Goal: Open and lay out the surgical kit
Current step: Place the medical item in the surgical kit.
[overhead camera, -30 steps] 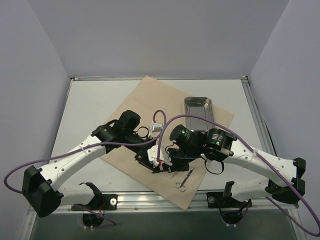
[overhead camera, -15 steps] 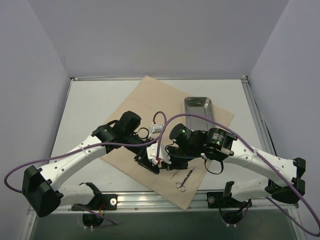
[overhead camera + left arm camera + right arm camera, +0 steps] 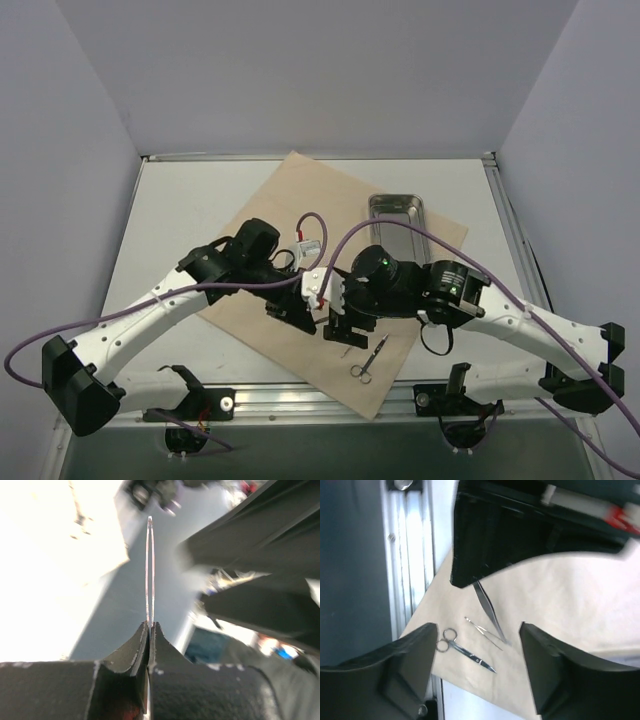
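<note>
Pale lavender walls close in a white worktop (image 3: 190, 210). The tan wrap sheet (image 3: 300, 195) lies opened flat on it, turned like a diamond, under both arms. The left end effector (image 3: 150, 625) is pressed together on a pair of thin metal tweezers (image 3: 150, 570), which stick straight out past its tips. Just beside it, over the sheet, the right end effector (image 3: 477, 626) stands with its fingers wide apart, gripping nothing. The small scissors (image 3: 465, 652) lie flat on the sheet just to the near side of that end effector, close to the sheet's edge. The shiny steel tray (image 3: 395, 210) sits on the far right part of the sheet, well beyond the right end effector, toward the back wall.
</note>
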Controlling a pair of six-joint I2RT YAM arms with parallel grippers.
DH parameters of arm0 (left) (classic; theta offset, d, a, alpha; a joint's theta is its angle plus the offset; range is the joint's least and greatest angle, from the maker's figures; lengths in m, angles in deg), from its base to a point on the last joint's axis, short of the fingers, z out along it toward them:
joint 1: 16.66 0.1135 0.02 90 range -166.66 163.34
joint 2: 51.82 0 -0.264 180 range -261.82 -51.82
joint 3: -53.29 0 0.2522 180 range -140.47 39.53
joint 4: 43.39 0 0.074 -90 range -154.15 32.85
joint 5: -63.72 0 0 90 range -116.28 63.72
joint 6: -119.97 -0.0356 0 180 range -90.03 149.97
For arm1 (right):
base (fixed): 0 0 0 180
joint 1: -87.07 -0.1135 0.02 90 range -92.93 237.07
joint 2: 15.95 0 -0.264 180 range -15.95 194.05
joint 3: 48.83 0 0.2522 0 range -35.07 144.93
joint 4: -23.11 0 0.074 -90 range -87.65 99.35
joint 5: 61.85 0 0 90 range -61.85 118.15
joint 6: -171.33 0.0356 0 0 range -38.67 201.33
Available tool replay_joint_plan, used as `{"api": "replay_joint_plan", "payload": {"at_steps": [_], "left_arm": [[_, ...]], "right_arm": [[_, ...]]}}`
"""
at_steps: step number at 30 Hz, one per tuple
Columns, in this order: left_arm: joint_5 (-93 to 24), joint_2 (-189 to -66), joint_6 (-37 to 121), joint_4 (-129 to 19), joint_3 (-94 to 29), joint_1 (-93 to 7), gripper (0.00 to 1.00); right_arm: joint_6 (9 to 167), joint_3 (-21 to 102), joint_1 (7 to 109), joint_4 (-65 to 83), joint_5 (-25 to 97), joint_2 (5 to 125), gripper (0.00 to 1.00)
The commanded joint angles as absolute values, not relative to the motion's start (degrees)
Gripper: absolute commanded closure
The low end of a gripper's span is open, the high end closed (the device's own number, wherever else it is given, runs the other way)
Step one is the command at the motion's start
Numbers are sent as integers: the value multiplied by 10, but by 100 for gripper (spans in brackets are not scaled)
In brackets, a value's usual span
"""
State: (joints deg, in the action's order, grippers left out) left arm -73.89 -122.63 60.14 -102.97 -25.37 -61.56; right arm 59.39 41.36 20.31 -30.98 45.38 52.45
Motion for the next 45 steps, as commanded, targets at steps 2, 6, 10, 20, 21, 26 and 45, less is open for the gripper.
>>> {"api": "replay_joint_plan", "payload": {"at_steps": [2, 6, 10, 20, 21, 26, 45], "left_arm": [[-595, -1180, 589, -961, -231, -617, 98], [-517, -1170, 600, -892, -175, -625, 98], [-408, -1174, 584, -822, -143, -653, 98], [-109, -1226, 541, -624, -56, -796, 98], [-96, -1247, 542, -620, -53, -803, 98], [-42, -1300, 558, -604, -50, -858, 98], [-73, -1409, 608, -518, -35, -877, 98]], "right_arm": [[730, 401, 221, -235, 304, 437, 26], [877, 414, 260, -252, 135, 444, 2], [977, 444, 415, -313, 133, 510, 1], [1087, 425, 569, -311, 269, 569, 0], [1087, 423, 585, -310, 275, 570, 0], [1069, 426, 632, -323, 295, 567, 0], [1029, 432, 734, -332, 342, 563, 0]]}}
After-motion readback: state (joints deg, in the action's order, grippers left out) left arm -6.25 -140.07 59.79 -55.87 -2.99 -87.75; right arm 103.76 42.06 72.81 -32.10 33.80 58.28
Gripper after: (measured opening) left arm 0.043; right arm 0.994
